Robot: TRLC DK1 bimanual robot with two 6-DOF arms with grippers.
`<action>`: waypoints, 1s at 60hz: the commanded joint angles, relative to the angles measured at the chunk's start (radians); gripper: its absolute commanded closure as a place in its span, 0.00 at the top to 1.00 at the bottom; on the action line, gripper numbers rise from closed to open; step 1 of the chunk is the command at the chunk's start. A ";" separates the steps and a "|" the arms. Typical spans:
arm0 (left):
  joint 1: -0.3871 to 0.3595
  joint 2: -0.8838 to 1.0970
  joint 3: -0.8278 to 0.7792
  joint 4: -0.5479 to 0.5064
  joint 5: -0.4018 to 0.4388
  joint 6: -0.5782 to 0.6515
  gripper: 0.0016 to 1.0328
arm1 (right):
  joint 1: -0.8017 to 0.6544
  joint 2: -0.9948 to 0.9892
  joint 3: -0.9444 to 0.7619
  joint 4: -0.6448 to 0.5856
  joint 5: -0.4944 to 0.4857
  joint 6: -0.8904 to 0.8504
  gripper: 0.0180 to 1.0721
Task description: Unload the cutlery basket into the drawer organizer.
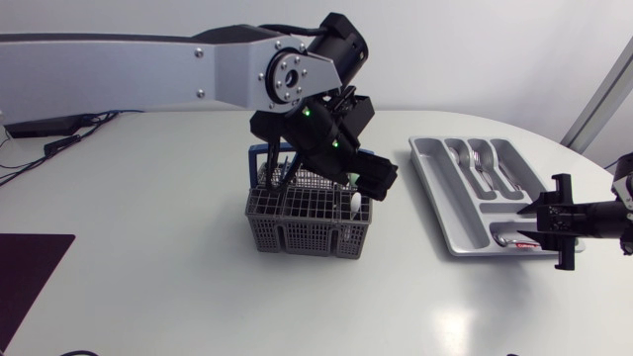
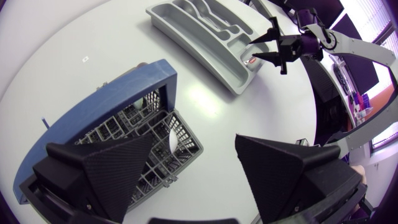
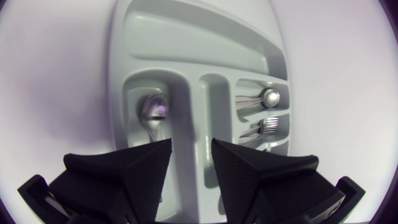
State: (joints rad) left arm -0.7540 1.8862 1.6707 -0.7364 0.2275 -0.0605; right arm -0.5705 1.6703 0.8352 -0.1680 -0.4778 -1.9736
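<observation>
A grey cutlery basket (image 1: 307,225) with a blue handle (image 2: 124,93) stands mid-table. A white utensil (image 1: 351,203) pokes out of its right side. My left gripper (image 1: 361,180) hangs open just above the basket's right end, with nothing between its fingers (image 2: 198,149). The grey drawer organizer (image 1: 435,198) lies to the right with spoons (image 1: 477,163) in its far compartments. My right gripper (image 1: 540,223) hovers over the organizer's near end. It is open and empty (image 3: 191,149), above a divider with a spoon (image 3: 152,112) in the compartment beside it.
More cutlery (image 3: 264,112) lies in the organizer's (image 3: 186,37) side compartments. A dark mat (image 1: 25,267) sits at the table's left front edge, and cables (image 1: 59,129) run along the far left. Bare white tabletop lies between basket and organizer.
</observation>
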 commanded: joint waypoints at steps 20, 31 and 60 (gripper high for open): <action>0.007 0.037 -0.029 -0.015 0.007 -0.012 0.81 | 0.001 -0.288 -0.100 -0.085 -0.168 0.252 0.71; -0.002 0.073 -0.016 -0.014 -0.008 -0.016 0.60 | 0.024 -0.422 -0.151 -0.117 -0.232 0.374 0.76; -0.005 0.070 -0.071 0.065 -0.040 -0.027 0.15 | 0.061 -0.653 -0.300 -0.168 -0.278 0.421 0.76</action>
State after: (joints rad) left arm -0.7494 1.9587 1.6489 -0.6888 0.1997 -0.0608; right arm -0.5175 1.0374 0.5659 -0.3191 -0.7406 -1.5700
